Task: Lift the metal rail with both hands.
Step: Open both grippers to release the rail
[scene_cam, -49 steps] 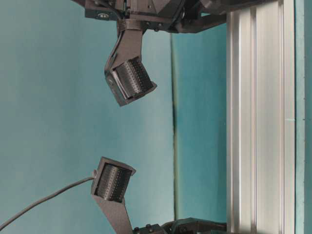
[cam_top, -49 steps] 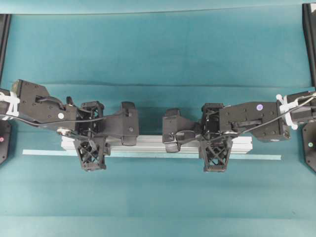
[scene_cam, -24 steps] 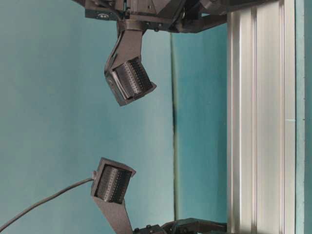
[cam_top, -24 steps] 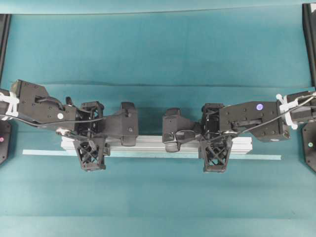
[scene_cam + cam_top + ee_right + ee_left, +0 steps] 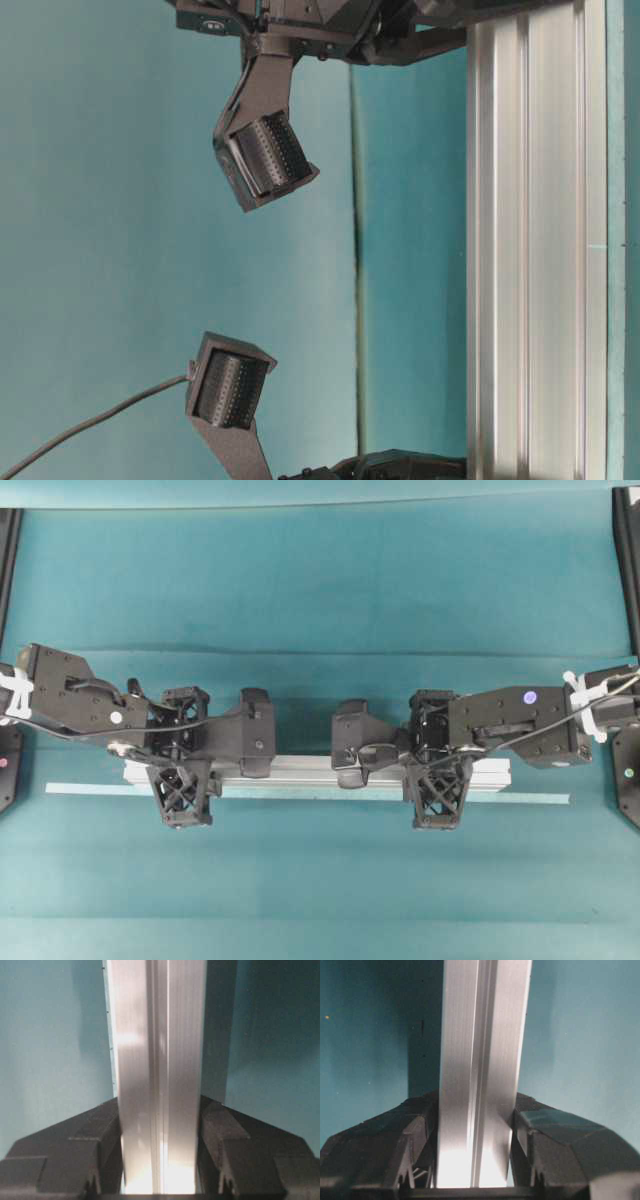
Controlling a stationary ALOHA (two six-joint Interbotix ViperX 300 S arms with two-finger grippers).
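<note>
Between both fingers: metal rail point(image 5: 300, 770) clamped by left gripper point(image 5: 181, 773), right gripper point(image 5: 437, 773).

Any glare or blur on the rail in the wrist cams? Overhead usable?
Left wrist view: the metal rail blows out to white glare near the left gripper; fingers soft. Right wrist view: same hot spot low on the rail beside the right gripper, shadow on the cloth at right. Overhead view: evenly lit, sharp.

silver grooved metal rail point(image 5: 300, 770), black lattice-fingered hands, pale-green tape strip point(image 5: 90, 789), teal table point(image 5: 320, 590)
</note>
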